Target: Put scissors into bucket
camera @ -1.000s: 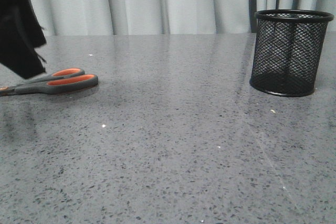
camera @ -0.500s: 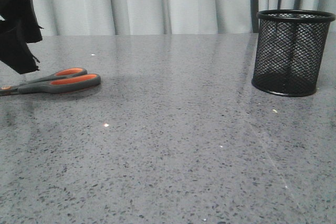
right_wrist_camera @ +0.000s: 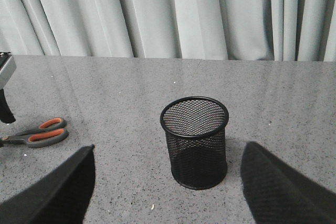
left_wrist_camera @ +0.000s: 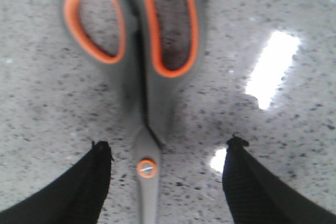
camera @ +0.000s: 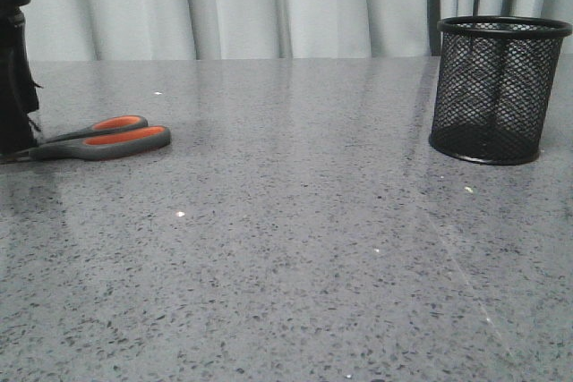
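The scissors (camera: 98, 139) lie flat at the table's left, with dark grey handles lined in orange pointing right. In the left wrist view the scissors (left_wrist_camera: 149, 93) lie between my fingers, pivot screw level with the tips. My left gripper (left_wrist_camera: 167, 153) is open and straddles them at the pivot, touching nothing; it also shows at the front view's left edge (camera: 16, 136), low at the table. The black mesh bucket (camera: 500, 89) stands upright at the far right. My right gripper (right_wrist_camera: 169, 148) is open and empty, hovering on the near side of the bucket (right_wrist_camera: 195, 140).
The speckled grey table (camera: 295, 248) runs back to a pale curtain (camera: 269, 6). A small white crumb (camera: 467, 189) lies in front of the bucket. The scissors (right_wrist_camera: 39, 134) and part of the left arm (right_wrist_camera: 4, 103) show in the right wrist view.
My left gripper has come down and shifted left, from above the scissors to table level over their pivot. The scissors and bucket have not moved.
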Controlling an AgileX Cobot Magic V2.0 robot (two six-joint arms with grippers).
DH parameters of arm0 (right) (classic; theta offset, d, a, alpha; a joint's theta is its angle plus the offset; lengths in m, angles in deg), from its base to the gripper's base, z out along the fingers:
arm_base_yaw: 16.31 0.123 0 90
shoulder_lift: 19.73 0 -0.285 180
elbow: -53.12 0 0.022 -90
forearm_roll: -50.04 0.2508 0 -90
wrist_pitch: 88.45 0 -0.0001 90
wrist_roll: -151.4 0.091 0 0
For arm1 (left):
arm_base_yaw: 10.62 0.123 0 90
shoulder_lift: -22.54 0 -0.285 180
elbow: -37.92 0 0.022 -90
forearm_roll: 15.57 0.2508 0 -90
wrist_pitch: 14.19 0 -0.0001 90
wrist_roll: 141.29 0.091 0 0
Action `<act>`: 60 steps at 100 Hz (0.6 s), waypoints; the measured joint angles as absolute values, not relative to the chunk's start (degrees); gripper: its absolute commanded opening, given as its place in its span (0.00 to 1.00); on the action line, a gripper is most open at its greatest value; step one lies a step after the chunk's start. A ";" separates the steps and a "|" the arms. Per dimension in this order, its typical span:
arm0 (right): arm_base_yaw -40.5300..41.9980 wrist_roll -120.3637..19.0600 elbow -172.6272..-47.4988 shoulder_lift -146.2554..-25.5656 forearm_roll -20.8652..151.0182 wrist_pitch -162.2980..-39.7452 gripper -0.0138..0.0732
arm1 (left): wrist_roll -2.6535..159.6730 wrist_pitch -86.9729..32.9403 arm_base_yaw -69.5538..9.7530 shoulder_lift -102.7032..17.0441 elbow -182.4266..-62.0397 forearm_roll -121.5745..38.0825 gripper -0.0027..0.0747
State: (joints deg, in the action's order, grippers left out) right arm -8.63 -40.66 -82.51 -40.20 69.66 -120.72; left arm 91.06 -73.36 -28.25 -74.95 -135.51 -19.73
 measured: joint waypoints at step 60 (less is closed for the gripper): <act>-8.63 -40.66 -81.98 -40.20 69.66 -120.72 0.76 | 96.16 -75.86 -27.93 -84.01 -141.61 -21.99 0.58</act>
State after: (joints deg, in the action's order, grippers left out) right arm -8.63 -40.66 -81.98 -40.20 69.66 -120.72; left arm 96.16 -75.86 -27.93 -84.01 -141.61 -21.99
